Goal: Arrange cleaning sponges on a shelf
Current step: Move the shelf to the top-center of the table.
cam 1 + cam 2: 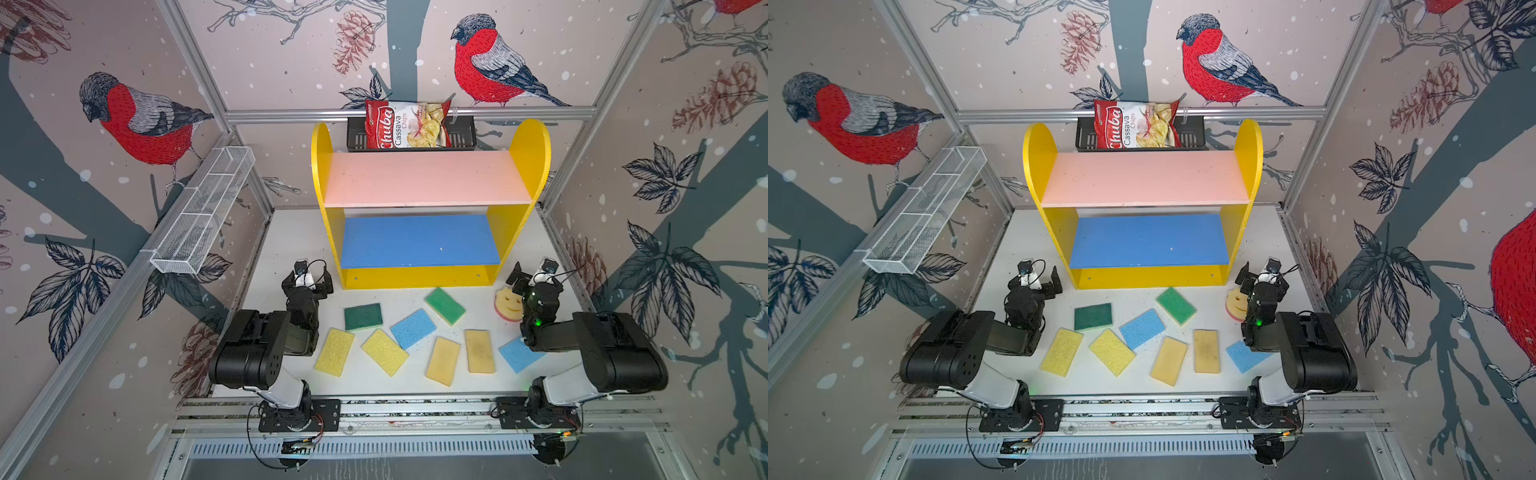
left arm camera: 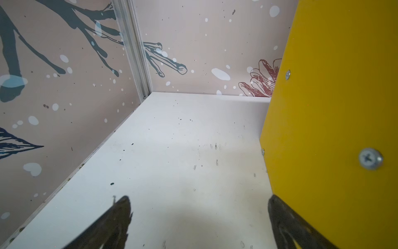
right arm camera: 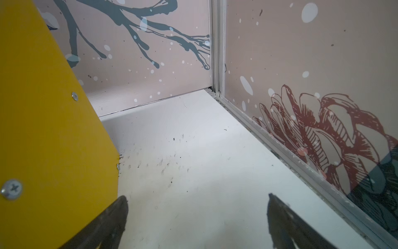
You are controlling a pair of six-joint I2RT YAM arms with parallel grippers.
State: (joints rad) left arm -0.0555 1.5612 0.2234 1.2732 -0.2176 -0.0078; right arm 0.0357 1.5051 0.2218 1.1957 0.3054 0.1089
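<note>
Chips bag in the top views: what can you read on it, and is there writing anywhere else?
"Chuba": big white script on the red chips bag.
"Cassava Chips": same bag, beside the brand.
Small print elsewhere on the bag: too small to read.
No text on the sponges, the shelf, or in either wrist view.

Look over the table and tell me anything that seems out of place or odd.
The sponges lie scattered at all angles on the table before the shelf; none is on it. One tan sponge has a dark stain. A chips bag stands in the black tray behind the shelf.
</note>
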